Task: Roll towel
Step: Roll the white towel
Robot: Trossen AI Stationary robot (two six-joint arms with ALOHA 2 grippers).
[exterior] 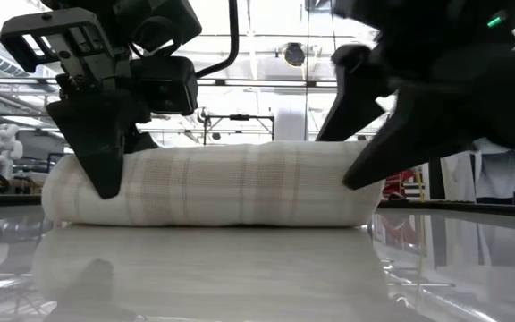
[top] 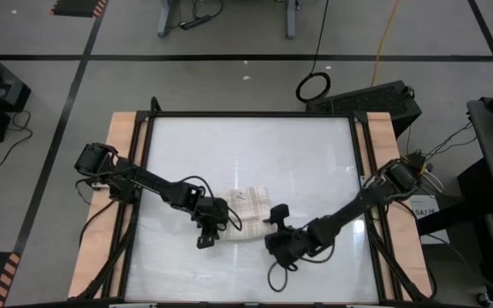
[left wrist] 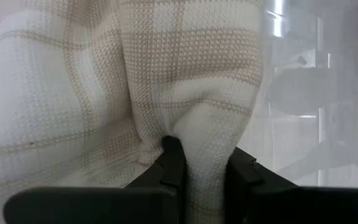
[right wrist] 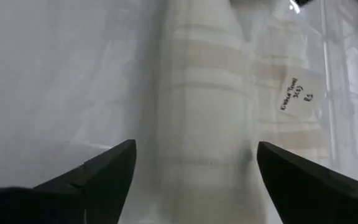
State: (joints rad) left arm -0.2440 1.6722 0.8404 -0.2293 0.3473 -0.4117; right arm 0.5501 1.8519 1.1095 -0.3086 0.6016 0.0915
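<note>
We see the cream-white towel with its beige-brown plaid check [top: 245, 214] lying rolled into a soft log on the glossy white tabletop [top: 246, 145], near the middle and towards the near edge. In the low view the roll [exterior: 213, 185] runs left to right, its ends rounded, its underside flat on the surface.

At the roll's left end, the left gripper [left wrist: 197, 174] has its dark fingers nearly together, pinching a fold of the knitted cloth [left wrist: 185, 87] between them. From above, that gripper [top: 210, 224] sits at the towel's near-left corner.

The right gripper [right wrist: 194, 168] stands wide apart with nothing in its grasp; its two dark fingers straddle the roll's right end [right wrist: 204, 93], apart from the fabric. A small white tag with handwriting [right wrist: 296, 94] lies on the flat part just beyond the roll.

The far half of the tabletop is open, as are strips to the left and right up to the pale wooden side rails [top: 122, 171].
</note>
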